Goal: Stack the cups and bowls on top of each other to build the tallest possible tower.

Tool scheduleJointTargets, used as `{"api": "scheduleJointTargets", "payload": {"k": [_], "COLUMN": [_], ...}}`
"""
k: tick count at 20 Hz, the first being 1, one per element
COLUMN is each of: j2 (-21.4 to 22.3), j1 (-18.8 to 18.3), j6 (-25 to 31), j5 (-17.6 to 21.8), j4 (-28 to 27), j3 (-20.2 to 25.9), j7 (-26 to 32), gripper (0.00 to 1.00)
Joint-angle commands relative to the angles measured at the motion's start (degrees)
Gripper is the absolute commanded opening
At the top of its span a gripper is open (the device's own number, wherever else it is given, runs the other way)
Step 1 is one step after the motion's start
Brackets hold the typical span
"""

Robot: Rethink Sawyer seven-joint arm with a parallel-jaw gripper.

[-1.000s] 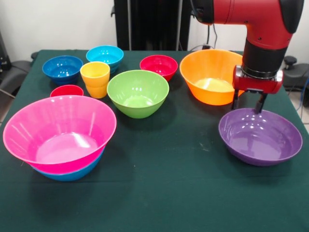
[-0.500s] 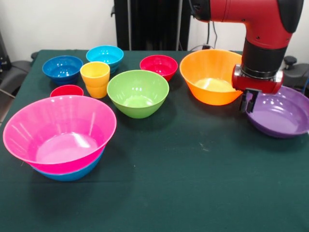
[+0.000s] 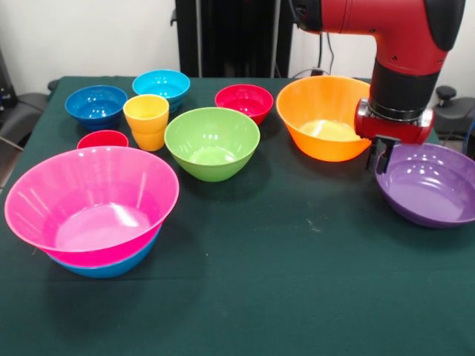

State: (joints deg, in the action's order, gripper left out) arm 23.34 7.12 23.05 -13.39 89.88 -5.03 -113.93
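The gripper (image 3: pixel 382 154) is pinching the near-left rim of the purple bowl (image 3: pixel 430 185) at the right edge of the frame, its jaws closed on that thin wall, and the bowl is still resting on the table, its far side running out of the picture. Held by one edge only, the bowl is likely to be swinging or slipping out of the pinch once it is lifted, since the plastic is glossy and the weight is sitting well off to one side. It is also standing just beside the orange bowl (image 3: pixel 324 117), so a careless sweep to the left could be knocking that one along the table (image 3: pixel 282 282).

The tower (image 3: pixel 93 204) is sitting at the lower left of the frame: a large pink bowl nested in a blue one, wider than tall. Around the upper left the green bowl (image 3: pixel 212 142), the small red bowl (image 3: pixel 244 101), the dark blue bowl (image 3: pixel 96 104), the light blue bowl (image 3: pixel 161 84), the two nested yellow cups (image 3: pixel 146 121) and the red cup (image 3: pixel 102 139) are all standing apart
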Motion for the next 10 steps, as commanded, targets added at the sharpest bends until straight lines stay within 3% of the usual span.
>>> {"api": "scheduleJointTargets", "payload": {"k": [1, 5, 10], "j2": [0.51, 4.09, 11.99], "j1": [-0.71, -2.33, -3.19], "j6": [5.04, 5.90, 14.99], "j5": [-0.52, 1.02, 4.12], "j4": [-0.71, -0.87, -3.76], "j3": [2.94, 4.07, 3.03], "j7": [-7.34, -3.56, 2.48], "gripper": [0.00, 0.00, 0.00]}}
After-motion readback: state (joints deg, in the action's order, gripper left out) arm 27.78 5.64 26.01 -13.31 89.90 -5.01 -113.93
